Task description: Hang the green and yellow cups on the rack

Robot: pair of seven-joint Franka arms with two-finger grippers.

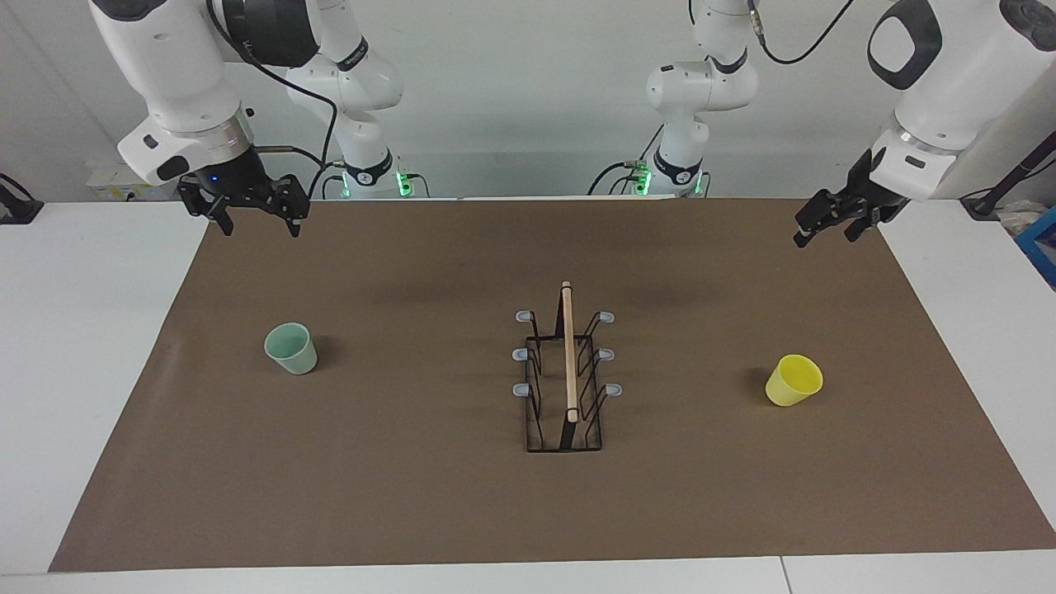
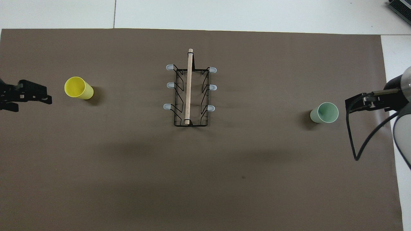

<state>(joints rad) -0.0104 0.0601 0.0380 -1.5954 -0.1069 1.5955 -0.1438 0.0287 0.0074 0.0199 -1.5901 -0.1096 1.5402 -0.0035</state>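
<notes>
The pale green cup (image 1: 290,348) (image 2: 325,112) stands mouth up on the brown mat toward the right arm's end. Toward the left arm's end the yellow cup (image 1: 794,380) (image 2: 78,88) also stands mouth up. Between them, mid-table, is the black wire rack (image 1: 566,379) (image 2: 190,93) with its wooden bar and grey-tipped prongs, all bare. My right gripper (image 1: 258,227) (image 2: 350,106) hangs open and empty in the air over the mat's edge, off to the side of the green cup. My left gripper (image 1: 823,239) (image 2: 48,98), open and empty, hangs turned slantwise over the mat beside the yellow cup.
A brown mat (image 1: 412,478) covers most of the white table (image 1: 82,346). White strips of bare table run along both ends and along the edge farthest from the robots. Cables hang from both arms.
</notes>
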